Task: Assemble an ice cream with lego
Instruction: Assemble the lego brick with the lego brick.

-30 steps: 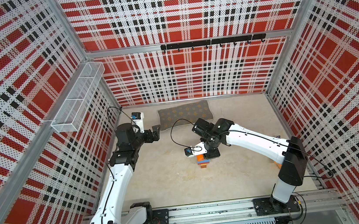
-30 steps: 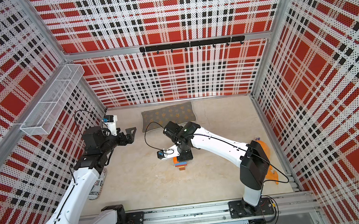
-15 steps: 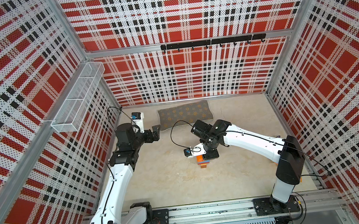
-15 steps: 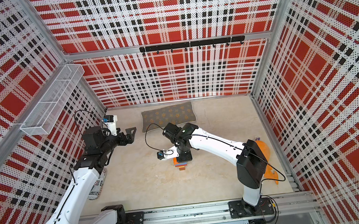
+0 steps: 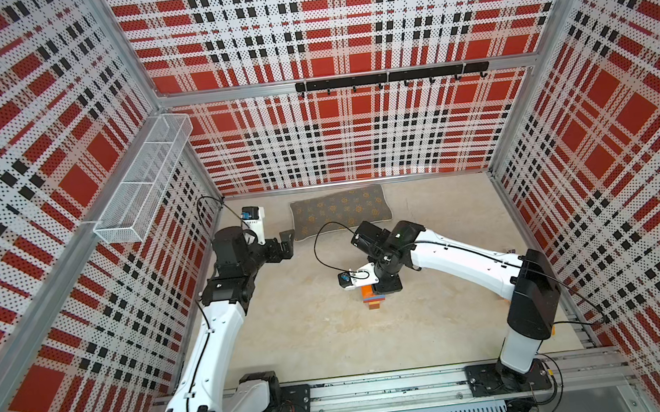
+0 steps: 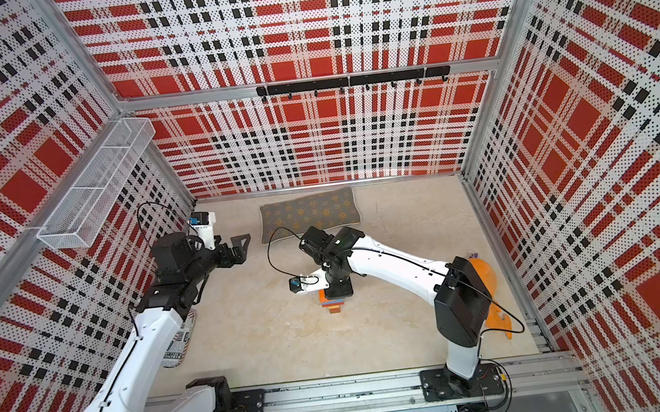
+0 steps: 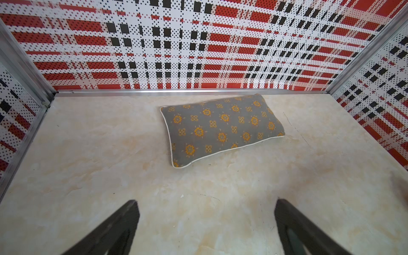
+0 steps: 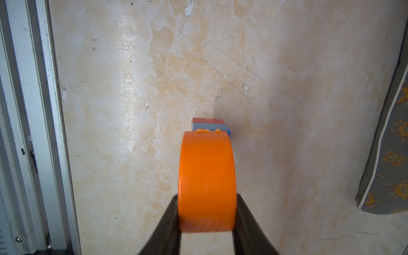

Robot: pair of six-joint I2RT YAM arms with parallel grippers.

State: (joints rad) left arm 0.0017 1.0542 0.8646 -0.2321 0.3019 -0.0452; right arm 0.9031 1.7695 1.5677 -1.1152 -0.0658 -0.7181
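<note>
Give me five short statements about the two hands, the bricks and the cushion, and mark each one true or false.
1. The right hand is shut on the orange dome brick. True.
2. The left hand holds a brick. False: it is open and empty.
3. A blue brick sits between the orange dome brick and a red brick. True.
4. The cushion is plain green. False: it is grey with orange flowers.
5. The wire basket lies on the cushion. False: it hangs on the side wall.

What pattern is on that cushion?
The cushion is grey with orange flowers and white piping; clearest in the left wrist view.
</note>
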